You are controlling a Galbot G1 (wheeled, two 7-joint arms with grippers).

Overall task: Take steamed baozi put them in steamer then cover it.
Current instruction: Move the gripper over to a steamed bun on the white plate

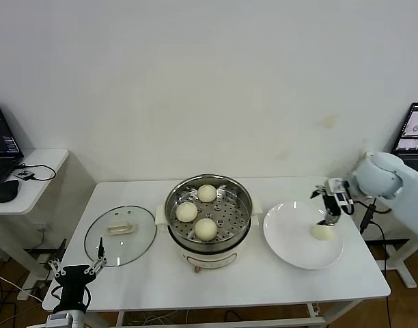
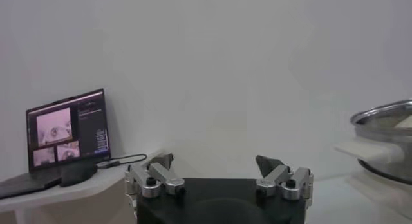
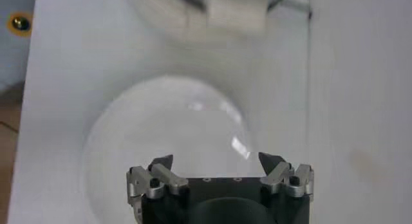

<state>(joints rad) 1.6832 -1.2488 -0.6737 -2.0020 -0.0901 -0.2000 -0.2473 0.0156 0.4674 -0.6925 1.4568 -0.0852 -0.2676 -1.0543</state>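
At the right of the head view, the right gripper (image 1: 330,213), fingers spread wide and empty, hangs over the last soft, cream-white round bun (image 1: 323,232) on the flat white plate (image 1: 291,239); squeeze its sides gently.

Steamer (image 1: 209,212) shiny perforated steel; cover (image 1: 120,234) clear glass; plate (image 1: 291,239) glossy white, probably ceramic; baozi (image 1: 323,232) smooth, matt.
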